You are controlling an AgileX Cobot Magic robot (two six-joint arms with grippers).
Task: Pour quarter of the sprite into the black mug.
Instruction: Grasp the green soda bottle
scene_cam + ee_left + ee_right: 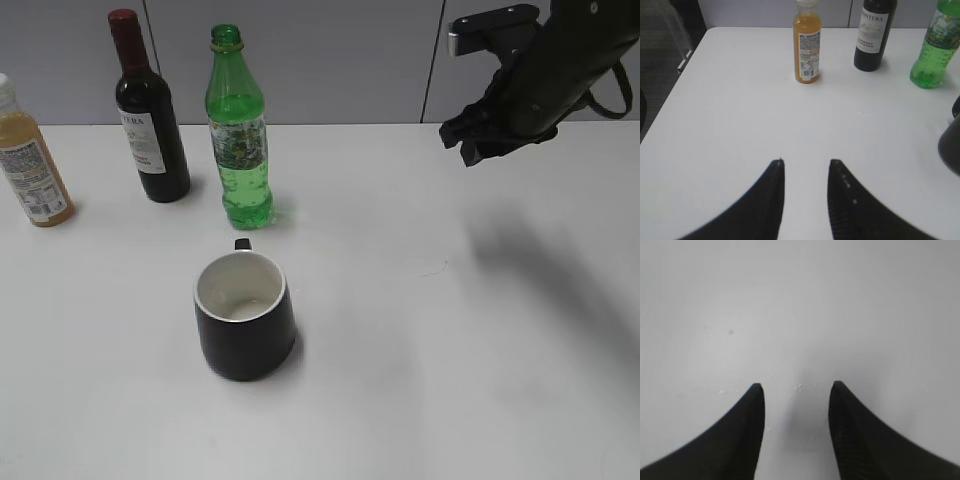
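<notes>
The sprite (pixel 239 135), a tall green capless bottle, stands upright at the back of the white table; the left wrist view catches it at the far right (pixel 936 47). In front of it sits the black mug (pixel 244 316) with a white inside and its handle toward the bottle; only its edge (pixel 951 142) shows in the left wrist view. My right gripper (pixel 478 143) hangs open and empty above the table at the upper right, seen over bare tabletop in its own view (pixel 796 386). My left gripper (pixel 806 162) is open and empty, high over the table, well short of the bottles.
A dark wine bottle (pixel 148 115) with a red top stands left of the sprite, and an orange juice bottle (pixel 30 160) stands at the far left. The table's left edge (pixel 684 65) shows in the left wrist view.
</notes>
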